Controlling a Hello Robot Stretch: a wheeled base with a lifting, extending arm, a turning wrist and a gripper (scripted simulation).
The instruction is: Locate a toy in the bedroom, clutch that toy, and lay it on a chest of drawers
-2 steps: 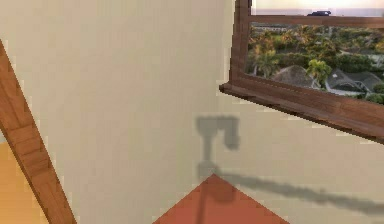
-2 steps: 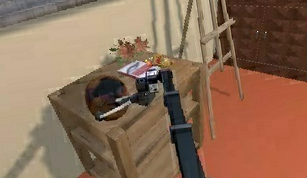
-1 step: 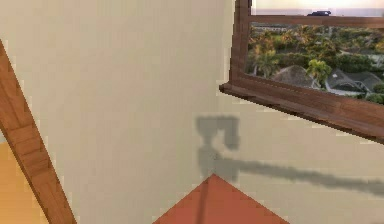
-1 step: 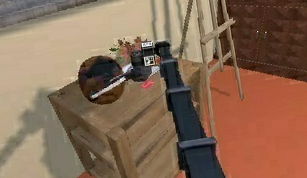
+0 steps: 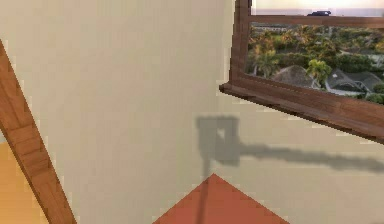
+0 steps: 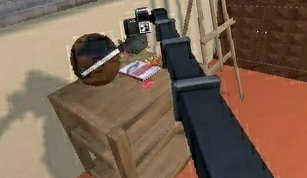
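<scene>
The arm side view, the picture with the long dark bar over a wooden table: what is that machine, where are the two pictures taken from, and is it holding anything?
This is a wheeled robot with one arm. The long dark bar is that arm, seen from a camera on the robot's body that looks out sideways. At its far end sits the tool, the part that grasps. It is near the top of a small wooden table. On the table lie a round dark brown thing and a flat red and white thing, perhaps a book. With those things right at the tool, I cannot tell whether it holds anything. To the right stands a dark wooden chest of drawers. The other picture looks ahead from the robot and shows a pale wall, a wooden-framed window and orange floor.
</scene>
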